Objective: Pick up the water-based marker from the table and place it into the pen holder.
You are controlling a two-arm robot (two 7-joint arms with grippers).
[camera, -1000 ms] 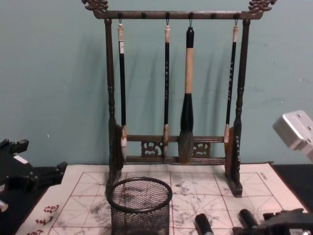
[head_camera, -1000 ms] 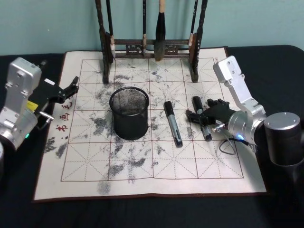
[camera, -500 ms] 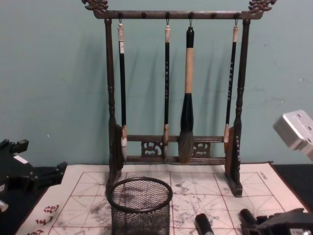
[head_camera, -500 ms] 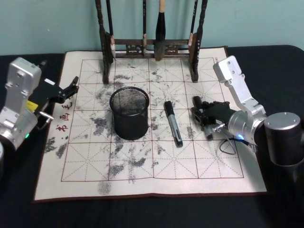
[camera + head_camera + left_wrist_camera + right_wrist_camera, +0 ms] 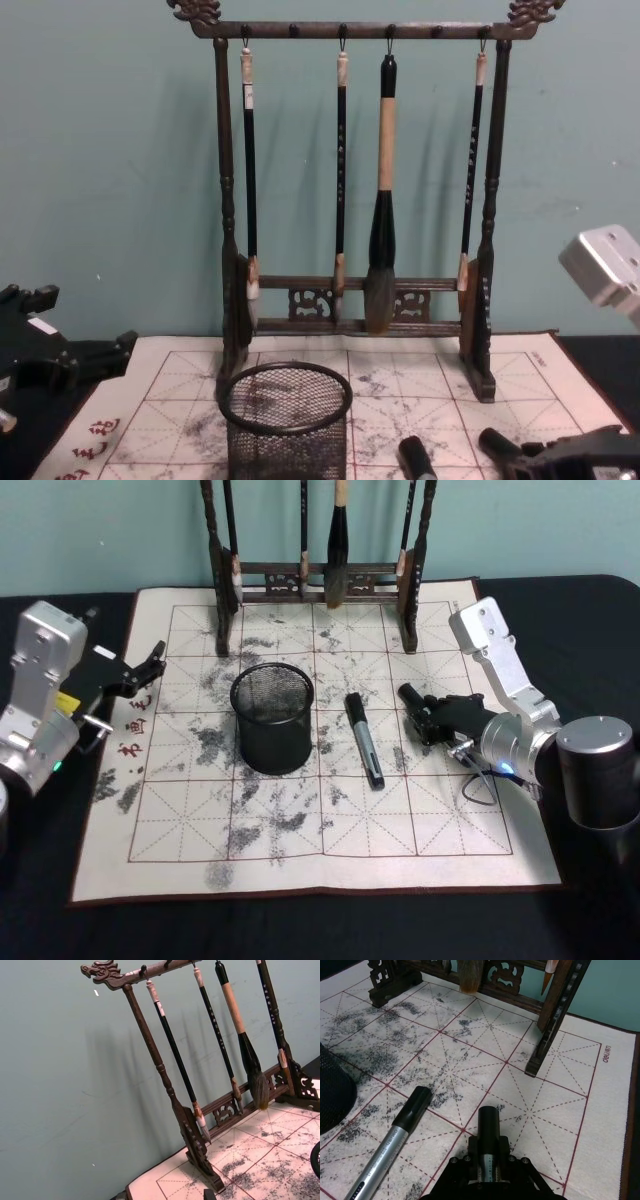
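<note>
The right gripper [image 5: 432,720], at 3 o'clock from the round black wire-mesh pen holder [image 5: 272,720], has its fingers closed around the black-capped water-based marker [image 5: 410,694] mid-barrel — cap jutting free, probably for dropping in — with the left gripper [image 5: 150,666] parked at 9 o'clock.

Dark carved wooden brush rack [image 5: 228,200] at back of mat, 4 brushes hung from top bar, fattest brush [image 5: 383,200] 2nd from right, cream grid mat [image 5: 300,845] w/ grey ink smudges, red chars [image 5: 135,720] at left edge, black tablecloth [image 5: 300,930], teal wall [image 5: 100,150]
</note>
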